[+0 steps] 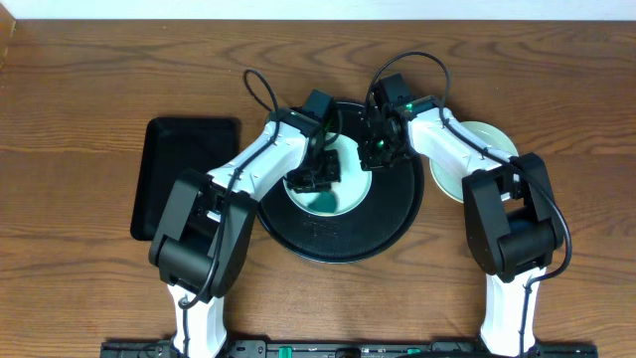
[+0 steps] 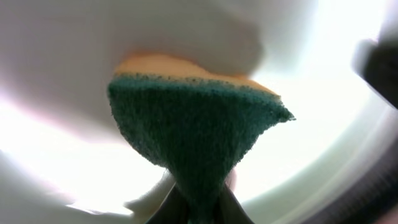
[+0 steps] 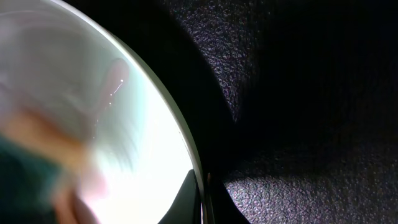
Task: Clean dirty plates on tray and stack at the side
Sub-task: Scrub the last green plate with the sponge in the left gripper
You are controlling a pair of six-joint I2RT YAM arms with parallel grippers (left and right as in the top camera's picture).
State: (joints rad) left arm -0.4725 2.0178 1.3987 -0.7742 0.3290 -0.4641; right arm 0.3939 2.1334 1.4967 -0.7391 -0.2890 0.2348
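Wood table (image 1: pixel 79 89); tray (image 1: pixel 338 251) holds mint plate (image 1: pixel 336 205); sponge (image 2: pixel 193 130) on it.

From overhead, soft, even light covers the brown wooden worktop (image 1: pixel 79 298); the picture is sharp and shadows are short and diffuse. The large round black tray (image 1: pixel 397 224) carries a faint sheen. In the left wrist view the pale mint-blue round plate (image 2: pixel 323 112) is blown out almost to white, while the green and yellow sponge (image 2: pixel 193 137) is crisp enough to show its fibres, with a soft grey shadow above it. The right wrist view is harsh in contrast: the plate glares near its rim, the tray lies dim under a deep shadow band, and the lower left corner is a blurred green and tan smear
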